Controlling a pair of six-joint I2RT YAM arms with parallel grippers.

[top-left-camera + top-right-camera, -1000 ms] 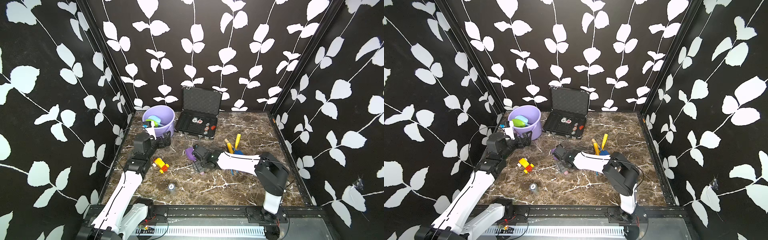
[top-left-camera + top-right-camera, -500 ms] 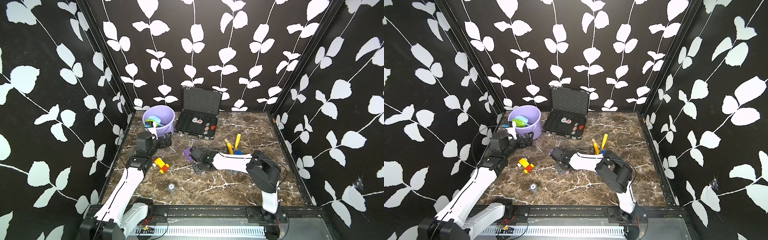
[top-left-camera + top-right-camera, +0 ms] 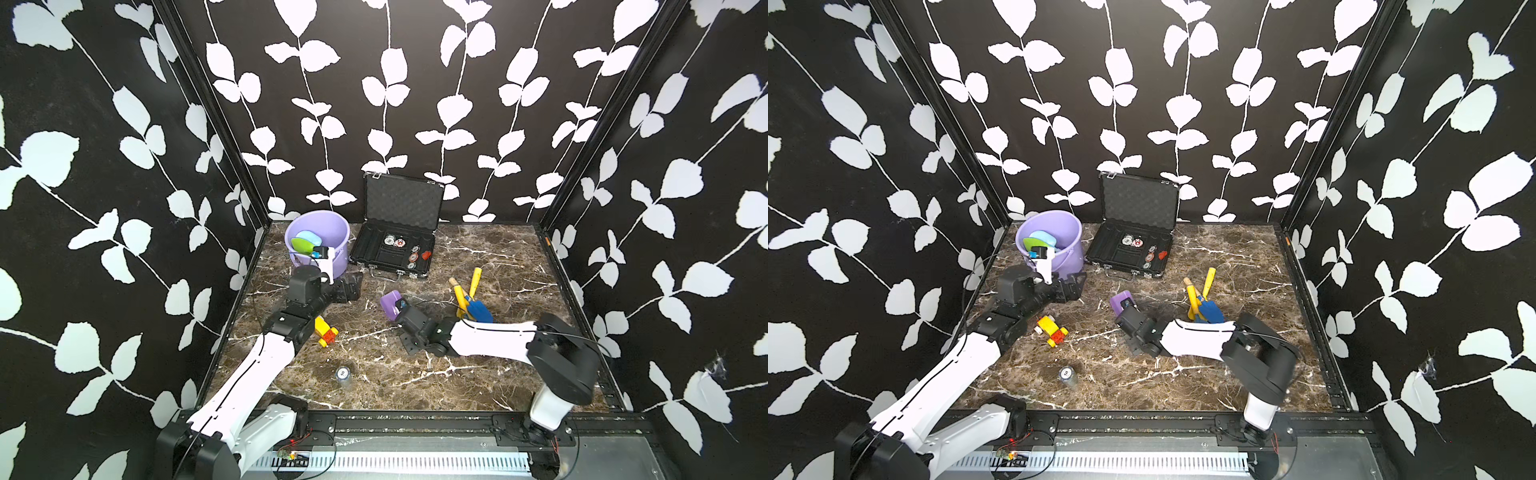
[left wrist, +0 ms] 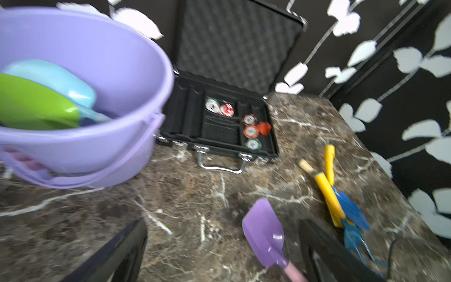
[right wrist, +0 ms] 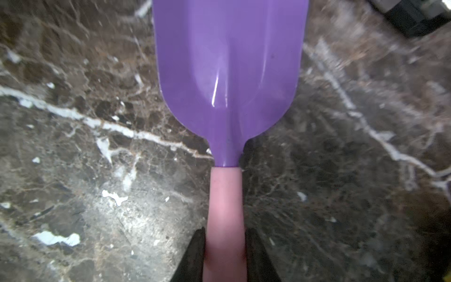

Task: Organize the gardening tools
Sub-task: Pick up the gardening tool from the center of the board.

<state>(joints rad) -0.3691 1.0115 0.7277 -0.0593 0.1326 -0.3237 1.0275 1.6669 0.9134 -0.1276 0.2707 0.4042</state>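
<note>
Jaws of the right gripper [image 3: 400, 311], seen in both top views, stood open beside the purple scoop [image 3: 390, 301] a second ago. They are now closed on its pink handle, so the grip is made and the carry to the bucket [image 3: 341, 253] is judged next. The right arm lies low, stretched across the tabletop [image 3: 415, 386]. The left gripper [image 3: 352, 289] hovers beside the bucket with its jaws wide and empty. A blue trowel [image 3: 1210, 309] lies apart, uncollected.

Left wrist view: a green scoop [image 4: 36, 102] and a light-blue scoop [image 4: 56, 80] rest inside the bucket.

Right wrist view: black fingers [image 5: 195, 254] pinch the pink handle [image 5: 225, 207] from both sides. Whether the blade is clear of the tabletop cannot be told.
</note>
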